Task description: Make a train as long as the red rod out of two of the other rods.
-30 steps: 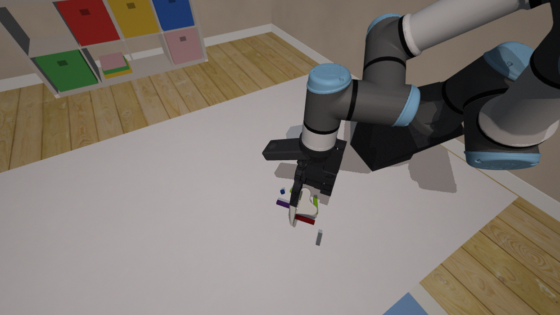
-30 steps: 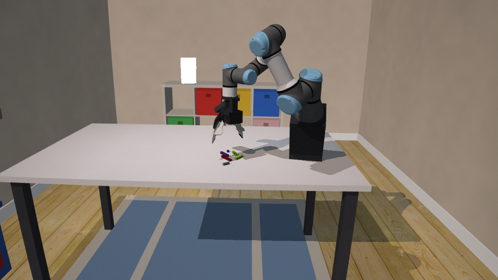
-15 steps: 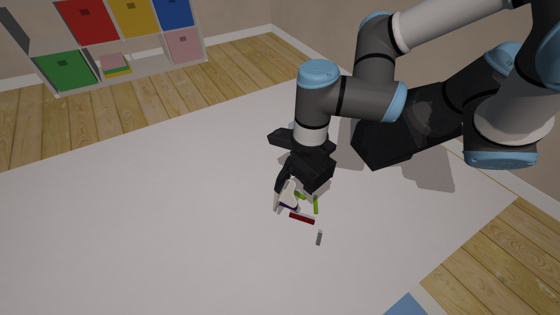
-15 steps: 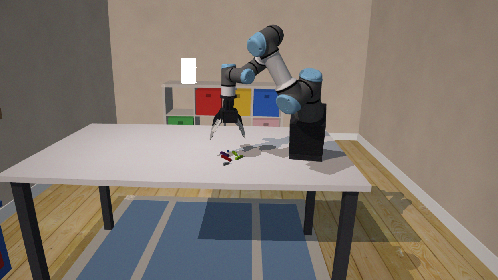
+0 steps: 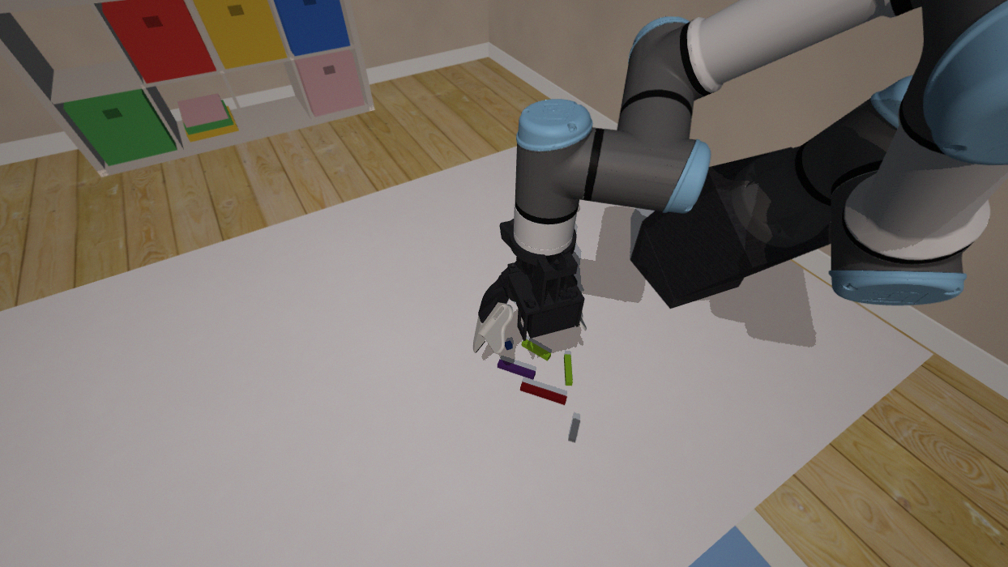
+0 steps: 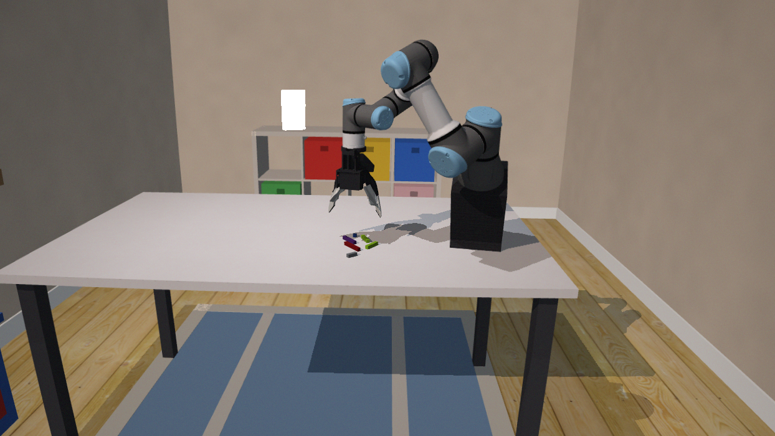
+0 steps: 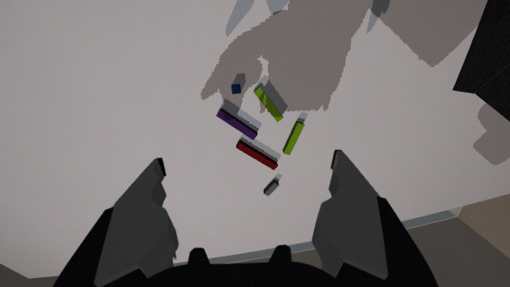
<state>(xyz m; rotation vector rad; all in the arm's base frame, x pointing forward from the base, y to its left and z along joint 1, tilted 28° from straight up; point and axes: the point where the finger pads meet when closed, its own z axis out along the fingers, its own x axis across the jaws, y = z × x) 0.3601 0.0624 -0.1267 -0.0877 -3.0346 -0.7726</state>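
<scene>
The rods lie flat in a small cluster on the white table. The red rod [image 7: 257, 155] lies parallel to the purple rod [image 7: 237, 123], a small gap apart. A small blue rod [image 7: 235, 88] lies beyond the purple one. One lime rod [image 7: 268, 103] lies in the arm's shadow and a second lime rod [image 7: 293, 138] lies right of the red rod. A short grey rod [image 7: 270, 187] lies nearest me. My gripper [image 7: 248, 155] is open and empty, well above the cluster, also shown in the exterior view [image 6: 354, 208]. In the top view the red rod [image 5: 543, 392] lies below my gripper [image 5: 504, 338].
The arm's black base block [image 6: 478, 205] stands on the table to the right of the rods. The table's near edge [image 7: 430, 217] shows at the bottom right of the wrist view. A shelf with coloured bins [image 6: 346, 159] stands behind the table.
</scene>
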